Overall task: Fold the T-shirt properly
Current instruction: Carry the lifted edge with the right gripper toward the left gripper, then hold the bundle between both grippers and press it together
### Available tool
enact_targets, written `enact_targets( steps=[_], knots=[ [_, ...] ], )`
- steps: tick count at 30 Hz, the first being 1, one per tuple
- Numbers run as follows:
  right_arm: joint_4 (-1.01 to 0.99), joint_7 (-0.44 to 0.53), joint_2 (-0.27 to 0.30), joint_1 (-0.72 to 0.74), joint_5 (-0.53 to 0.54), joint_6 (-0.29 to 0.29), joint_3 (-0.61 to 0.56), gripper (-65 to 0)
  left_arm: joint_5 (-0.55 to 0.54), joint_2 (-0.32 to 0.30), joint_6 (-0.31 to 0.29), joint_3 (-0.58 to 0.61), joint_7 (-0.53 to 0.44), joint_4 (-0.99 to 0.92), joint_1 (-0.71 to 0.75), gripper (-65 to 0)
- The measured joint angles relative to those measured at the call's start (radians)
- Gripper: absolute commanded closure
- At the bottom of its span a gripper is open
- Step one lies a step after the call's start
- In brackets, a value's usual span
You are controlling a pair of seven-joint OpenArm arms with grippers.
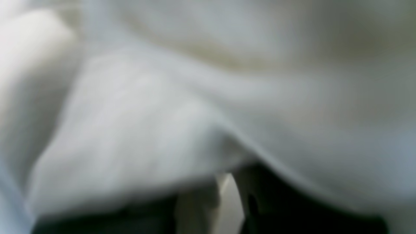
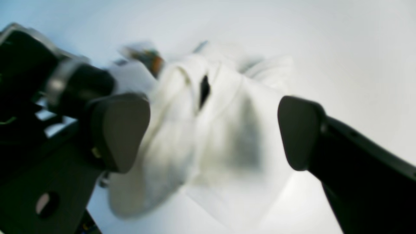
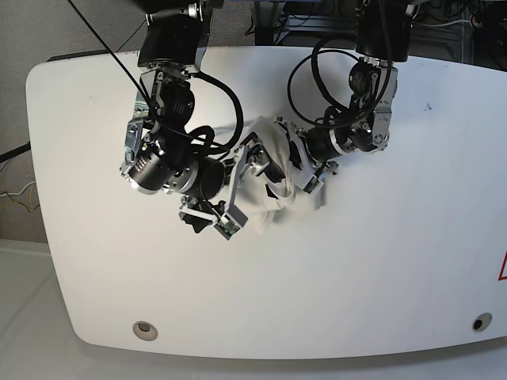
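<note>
Note that the T-shirt [image 3: 273,178] lies bunched in a crumpled heap on the white table [image 3: 380,269], between the two arms near the table's middle. The right gripper [image 2: 213,130] stands with its jaws spread wide and holds nothing; in the right wrist view, the cloth lies beyond the gap between its fingertips [image 2: 118,130], apart from them. The left gripper [image 3: 313,178] is closed, pressed against the heap's edge; its wrist view is filled with blurred white fabric, so a grip on the cloth cannot be confirmed. The garment appears white and heavily creased, with a small black patch showing.
</note>
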Motion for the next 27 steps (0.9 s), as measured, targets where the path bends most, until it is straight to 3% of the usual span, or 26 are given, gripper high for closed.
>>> enact_targets(
  steps=[9,27],
  knots=[
    [-0.054,0.001,0.002,0.024,0.002,0.0,0.002,-62.5,0.005,-0.002,0.003,-0.13,0.09,0.044,-0.02,-1.0],
    [-0.068,0.0,0.015,0.026,0.0,0.0,0.002,-62.5,0.005,0.007,0.006,-0.129,0.093,0.056,-0.032,-1.0]
  ],
)
